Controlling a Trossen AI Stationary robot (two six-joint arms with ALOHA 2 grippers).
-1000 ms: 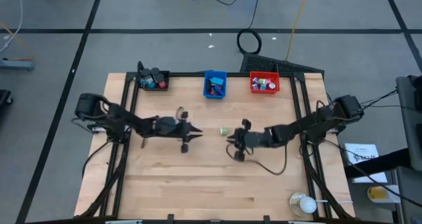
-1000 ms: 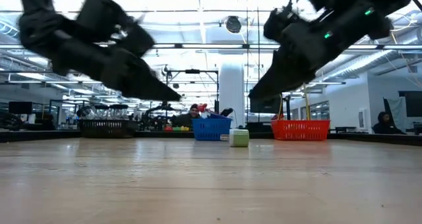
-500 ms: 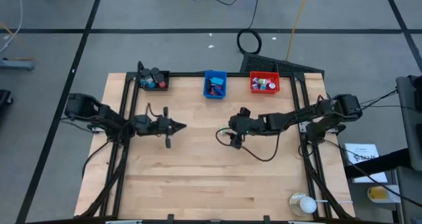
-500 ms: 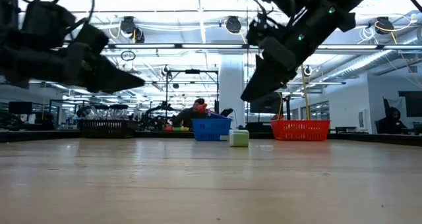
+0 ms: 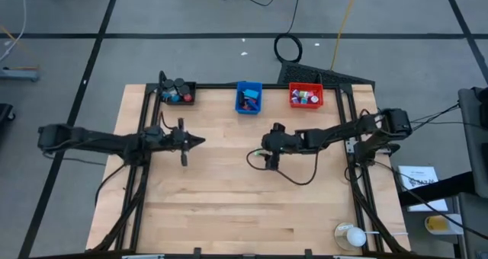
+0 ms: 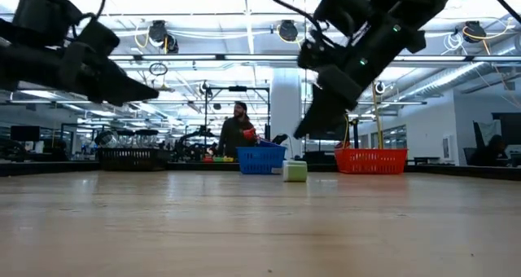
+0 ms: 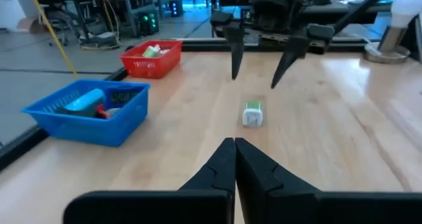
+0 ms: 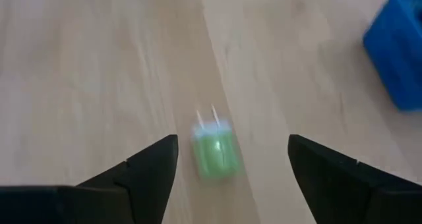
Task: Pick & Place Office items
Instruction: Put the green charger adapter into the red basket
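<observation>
High view first: we see our right pincer (image 5: 264, 151) out over the middle of the wooden tabletop (image 5: 229, 213), its fingers spread wide with nothing between them. The green office item (image 5: 260, 150), a small block, lies on the bare wood right at those fingertips, roughly between the blue bin (image 5: 248, 97) and the red bin (image 5: 306, 96) but well in front of both. From our right wrist view the green block (image 8: 215, 149) sits in the gap between the two spread fingers (image 8: 148, 168), touching neither, with a corner of the blue bin (image 8: 399, 46) off to one side.

Our left pincer (image 5: 200, 142) hangs over the left half of the tabletop, well apart from the block, with its fingers pressed together on nothing. Our left wrist view looks past that closed tip (image 7: 235, 159) toward the block (image 7: 252, 113), which lies on its side with a white end facing us; beyond it the right pincer (image 7: 257, 69) points down with its fingers apart, one on each side above the block.

Low view shows the block (image 6: 295, 171) resting on the wood, in line with the blue bin (image 6: 261, 158) and the red bin (image 6: 370, 160) behind it. The black bin (image 5: 177, 92) stands at the far left corner, holding several small items. A person (image 6: 238, 133) stands beyond the tabletop.
</observation>
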